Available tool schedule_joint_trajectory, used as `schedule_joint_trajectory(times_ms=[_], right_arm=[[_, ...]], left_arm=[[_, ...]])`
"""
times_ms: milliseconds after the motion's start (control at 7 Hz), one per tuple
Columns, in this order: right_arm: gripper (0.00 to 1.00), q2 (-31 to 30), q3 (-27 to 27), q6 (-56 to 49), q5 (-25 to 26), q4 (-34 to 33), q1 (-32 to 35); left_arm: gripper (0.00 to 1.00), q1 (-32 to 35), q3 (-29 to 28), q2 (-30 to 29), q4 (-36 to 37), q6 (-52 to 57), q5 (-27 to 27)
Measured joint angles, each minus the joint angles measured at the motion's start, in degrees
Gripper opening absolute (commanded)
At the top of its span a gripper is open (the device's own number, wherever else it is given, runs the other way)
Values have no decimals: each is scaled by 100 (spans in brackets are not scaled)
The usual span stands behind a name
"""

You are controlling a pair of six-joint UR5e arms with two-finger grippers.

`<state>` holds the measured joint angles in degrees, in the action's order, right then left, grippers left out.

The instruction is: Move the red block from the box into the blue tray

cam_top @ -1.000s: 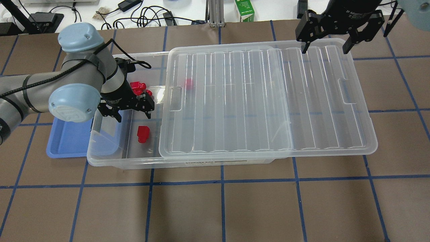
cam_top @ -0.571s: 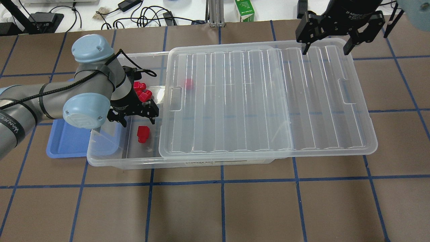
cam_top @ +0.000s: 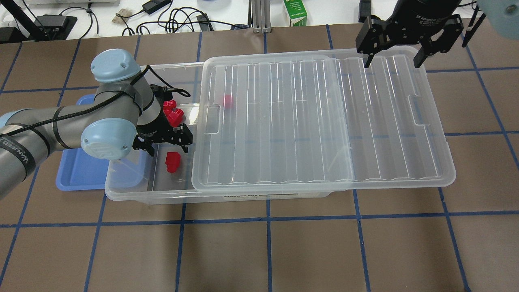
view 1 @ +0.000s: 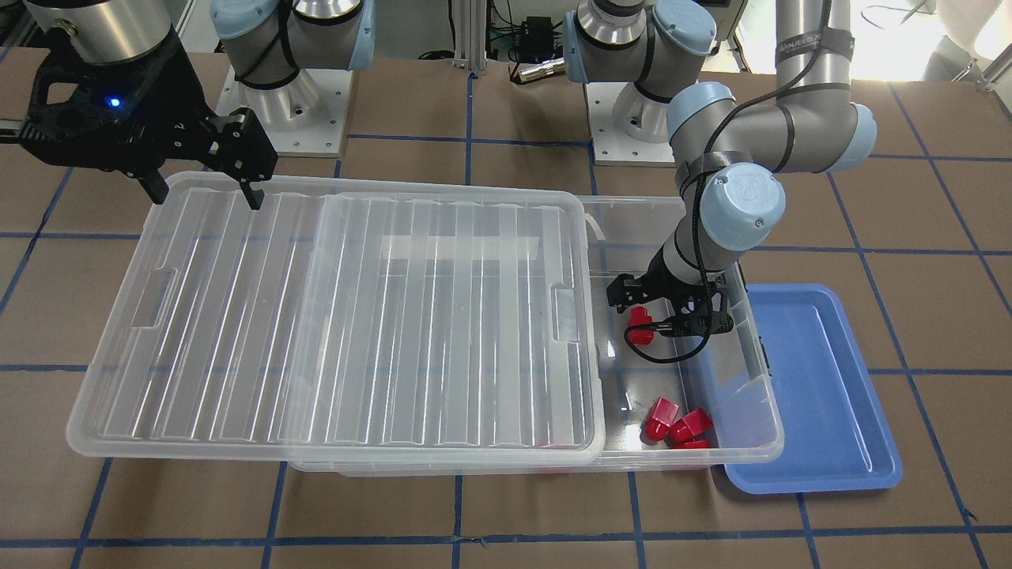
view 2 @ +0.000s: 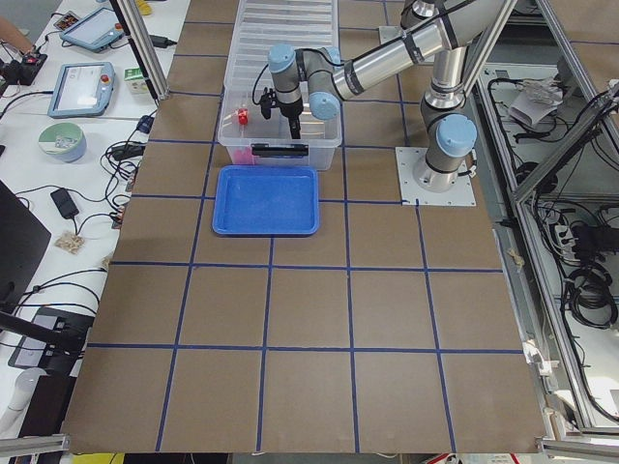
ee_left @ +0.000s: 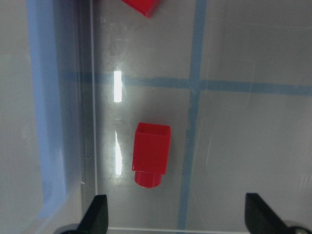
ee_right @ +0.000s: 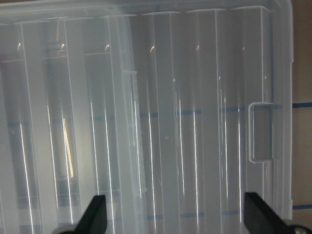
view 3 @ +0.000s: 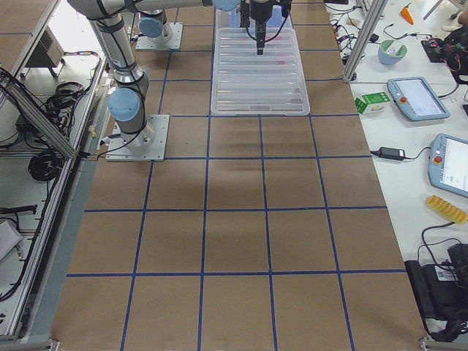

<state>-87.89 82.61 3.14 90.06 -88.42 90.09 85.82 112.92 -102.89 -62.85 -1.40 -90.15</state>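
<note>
Five red pieces show: three bunched red pieces [view 1: 676, 427] beyond the left jaws, one lone piece [cam_top: 228, 100] (dim under the lid [cam_top: 324, 121]), and the red block [cam_top: 173, 161]. There is one box [cam_top: 162, 197] and one blue tray [cam_top: 79, 176] on the bench [cam_top: 267, 251]. The red block is glossy, a square body with a narrower round stud. It lies flat on the box floor just below the left jaws, touching neither finger and nearer the tray-side one. Its long axis runs across the finger-to-finger line, stud toward the robot's side. The left jaws are spread wide and hold nothing. The right jaws, also wide, hang high over the lid.
</note>
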Motion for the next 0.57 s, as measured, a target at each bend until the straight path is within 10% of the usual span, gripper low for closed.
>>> schedule_joint_trajectory(times_ms=[571], right_arm=[[100,4,1,-68,-58,-2,8]], left_arm=[[100,63,129,-244,248,-158,-11]])
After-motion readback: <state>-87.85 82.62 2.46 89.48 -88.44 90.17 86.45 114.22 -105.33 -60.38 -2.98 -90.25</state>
